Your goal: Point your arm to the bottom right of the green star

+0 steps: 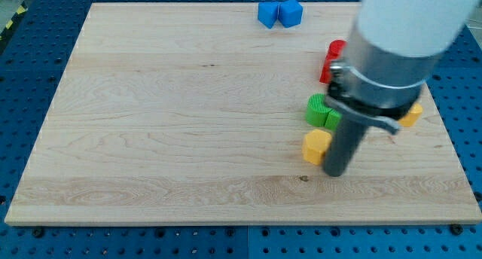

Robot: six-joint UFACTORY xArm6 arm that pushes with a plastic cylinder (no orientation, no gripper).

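Note:
A green block (319,110) lies right of the board's middle, partly hidden behind my arm; its ridged edge shows but its full shape cannot be made out. A second green piece (332,120) shows just below and right of it, against the rod. My tip (335,173) rests on the board, below and slightly right of the green blocks. A yellow block (316,145) sits just left of the rod, touching or nearly touching it.
Two blue blocks (279,13) sit side by side at the board's top edge. A red block (333,59) shows partly behind my arm at the upper right. A yellow-orange block (411,114) peeks out at the arm's right. The wooden board (166,123) lies on a blue perforated table.

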